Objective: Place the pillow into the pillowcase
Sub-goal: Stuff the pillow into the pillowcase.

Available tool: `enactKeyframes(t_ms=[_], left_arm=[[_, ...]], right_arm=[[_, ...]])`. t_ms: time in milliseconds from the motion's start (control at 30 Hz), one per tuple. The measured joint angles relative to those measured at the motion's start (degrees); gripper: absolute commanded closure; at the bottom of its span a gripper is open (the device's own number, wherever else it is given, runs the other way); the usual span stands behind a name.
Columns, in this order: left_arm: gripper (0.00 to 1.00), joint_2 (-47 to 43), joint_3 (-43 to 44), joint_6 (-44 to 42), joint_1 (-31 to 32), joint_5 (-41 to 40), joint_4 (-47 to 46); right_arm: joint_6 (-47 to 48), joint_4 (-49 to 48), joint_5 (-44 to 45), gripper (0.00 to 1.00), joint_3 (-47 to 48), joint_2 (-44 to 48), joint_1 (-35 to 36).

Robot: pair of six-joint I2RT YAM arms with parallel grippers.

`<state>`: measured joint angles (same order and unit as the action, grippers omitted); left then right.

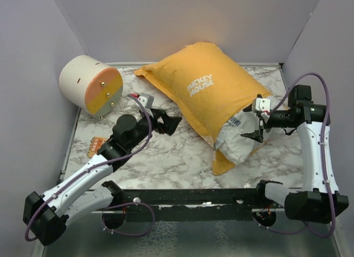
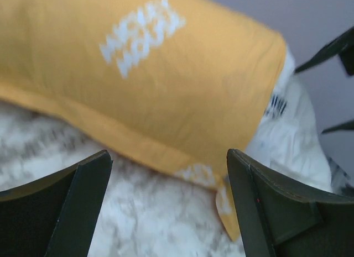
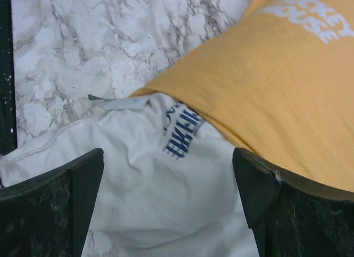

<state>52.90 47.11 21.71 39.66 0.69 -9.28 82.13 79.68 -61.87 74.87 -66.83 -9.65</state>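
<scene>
Most of the white pillow point(image 1: 239, 140) sits inside the orange-yellow pillowcase point(image 1: 207, 85), which lies diagonally across the marble-patterned worktop point(image 1: 166, 157) with its white "MICKEY MOUSE" lettering facing up. One crumpled white end, carrying a dark printed label, pokes out of the case's open mouth toward the near right side. The right tool point(image 3: 168, 152) hovers over that exposed end, fingers spread wide and gripping nothing. The left tool point(image 2: 168, 153) is raised beside the case's long left edge, fingers likewise apart and empty. A cream-and-orange cylinder point(image 1: 91, 84) lies on its side at the far left corner.
</scene>
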Motion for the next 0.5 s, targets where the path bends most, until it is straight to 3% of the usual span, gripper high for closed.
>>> enactKeyframes(t_ms=[100,200,333,500], left_arm=[[0.15,-3.8,-15.4,8.9,1.6,2.8,-4.6],[0.13,-3.6,-23.7,15.0,8.8,1.9,-5.8],[0.12,1.0,-25.7,19.2,19.6,-1.0,-12.6],[0.10,15.1,-27.8,25.1,22.0,-3.8,-30.0]], right_arm=[[3.5,0.2,-0.2,0.00,-1.8,2.6,4.0],[5.6,0.2,0.1,0.00,-3.4,4.5,9.3],[7.6,0.2,2.1,0.00,-7.6,4.8,15.8],[8.1,0.3,7.5,0.01,-10.7,5.2,16.8]])
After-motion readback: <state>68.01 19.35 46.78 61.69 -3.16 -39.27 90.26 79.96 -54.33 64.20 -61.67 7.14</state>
